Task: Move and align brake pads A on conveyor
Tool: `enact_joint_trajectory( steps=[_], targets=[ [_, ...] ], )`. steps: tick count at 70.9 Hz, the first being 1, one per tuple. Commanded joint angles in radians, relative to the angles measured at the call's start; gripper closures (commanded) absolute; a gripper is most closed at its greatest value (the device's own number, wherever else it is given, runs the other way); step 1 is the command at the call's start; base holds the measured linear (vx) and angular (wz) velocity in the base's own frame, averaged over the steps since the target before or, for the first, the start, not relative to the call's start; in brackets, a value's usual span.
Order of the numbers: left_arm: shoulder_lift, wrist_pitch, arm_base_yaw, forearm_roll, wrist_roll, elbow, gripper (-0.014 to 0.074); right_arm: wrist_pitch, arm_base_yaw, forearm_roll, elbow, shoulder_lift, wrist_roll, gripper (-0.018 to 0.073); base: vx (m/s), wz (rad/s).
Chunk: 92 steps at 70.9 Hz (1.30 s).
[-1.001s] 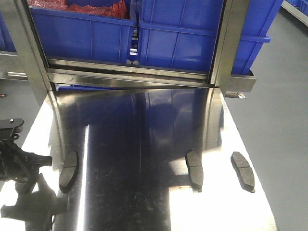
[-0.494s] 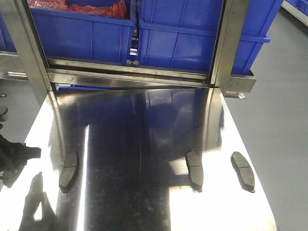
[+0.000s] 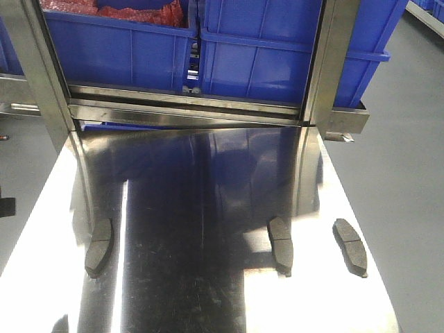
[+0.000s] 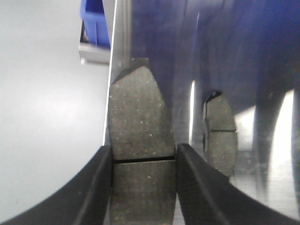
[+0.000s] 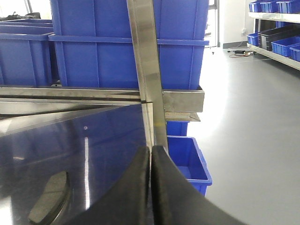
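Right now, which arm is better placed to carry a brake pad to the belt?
Left. The left pincer clasps a brake pad; the right pincer is shut and empty, another pad lying beside it.

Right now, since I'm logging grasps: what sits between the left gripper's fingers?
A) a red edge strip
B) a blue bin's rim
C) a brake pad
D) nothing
C: in the left wrist view the left gripper has a finger against each long side of a brake pad, level with its cross groove.
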<state>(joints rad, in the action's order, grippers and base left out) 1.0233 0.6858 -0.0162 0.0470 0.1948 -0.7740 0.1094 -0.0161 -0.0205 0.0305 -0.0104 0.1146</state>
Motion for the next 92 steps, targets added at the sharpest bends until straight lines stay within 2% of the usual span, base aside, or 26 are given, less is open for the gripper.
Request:
enact_joint_trajectory(
  steps=[1,18,92],
  targets=[
    [-0.067,-0.058,-0.006,0.009,-0.002,-0.023,0.0478,-0.073,0.006,-0.003,0.019,-0.015,-0.005,0.0568,0.00,0.00],
    [-0.122,-0.056,-0.006,0.008,-0.002,-0.023,0.0478,-0.073,0.006,-0.003,0.019,-0.015,-0.005,0.0568,0.00,0.00],
    [-0.122,-0.056,-0.006,0.008,-0.002,-0.023,0.0478,-0.073,0.006,-0.003,0.019,-0.015,-0.005,0.0568,0.00,0.00]
  ],
)
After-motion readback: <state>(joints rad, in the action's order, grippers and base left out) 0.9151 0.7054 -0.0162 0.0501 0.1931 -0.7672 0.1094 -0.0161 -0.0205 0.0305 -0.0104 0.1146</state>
